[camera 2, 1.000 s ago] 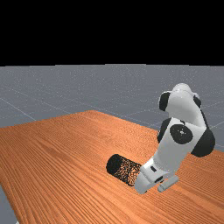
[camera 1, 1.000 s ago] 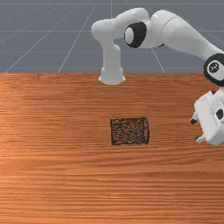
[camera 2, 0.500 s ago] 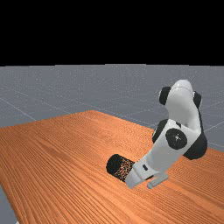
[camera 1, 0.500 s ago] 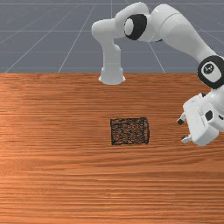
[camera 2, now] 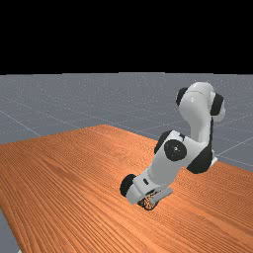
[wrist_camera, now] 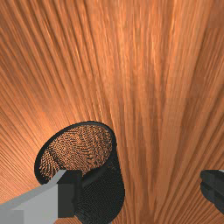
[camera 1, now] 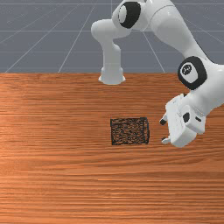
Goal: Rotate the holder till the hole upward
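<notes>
orange-brown desk [camera 1: 52,183] is carrying your black mesh holder [camera 1: 130,131], which is lying on its side near the front view's middle. your fingers [camera 1: 166,140] are standing apart, released, near it, toward the front view's right.

Holder [camera 1: 130,131]: one, black mesh, laid on its side, its length set along the table's [camera 1: 52,175] far edge; orange-brown wood seen through the mesh. Gripper [camera 1: 164,131]: one, white, dark-tipped, placed beyond the holder's end at the front view's right; fingers parted, aimed at that end, a gap left between. Base [camera 1: 112,65]: white, seated at the table's far edge. Floor [camera 1: 52,43]: grey, crossed by pale lines, seen beyond that edge.
</notes>
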Robot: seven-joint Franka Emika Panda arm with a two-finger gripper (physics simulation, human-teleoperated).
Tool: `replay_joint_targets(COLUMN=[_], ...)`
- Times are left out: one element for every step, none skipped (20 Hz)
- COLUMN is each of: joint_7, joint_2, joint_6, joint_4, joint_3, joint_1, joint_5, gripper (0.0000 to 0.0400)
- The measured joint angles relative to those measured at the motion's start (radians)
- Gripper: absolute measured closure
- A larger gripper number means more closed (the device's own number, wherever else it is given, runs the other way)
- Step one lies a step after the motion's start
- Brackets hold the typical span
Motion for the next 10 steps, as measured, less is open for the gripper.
replay_joint_targets(joint_7=[-0.002, 0.04, 0.006, 0.051, 0.01, -0.002, 0.009, 0.014, 0.019, 0.043], joint_2=[0.008, 0.015, -0.013, 0.036, 0.001, -0.004, 0.008, 0.015, 0.024, 0.05], joint_6=[-0.002, 0.007, 0.08, 0.016, 0.097, 0.126, 0.114, 0.11, 0.106, 0.07], joint_4=[0.008, 0.009, -0.058, 0.019, -0.06, -0.079, -0.066, -0.06, -0.052, -0.01], joint_3=[0.001, -0.003, 0.016, 0.0, 0.021, 0.034, 0.026, 0.023, 0.019, 0.008], joint_1=[-0.002, -0.002, -0.014, -0.006, -0.02, -0.031, -0.025, -0.023, -0.02, -0.014], joint_5=[0.001, 0.012, 0.021, 0.019, 0.028, 0.044, 0.033, 0.029, 0.023, 0.021], gripper=[0.0, 0.0, 0.0, 0.0, 0.0, 0.0, 0.0, 0.0, 0.0, 0.0])
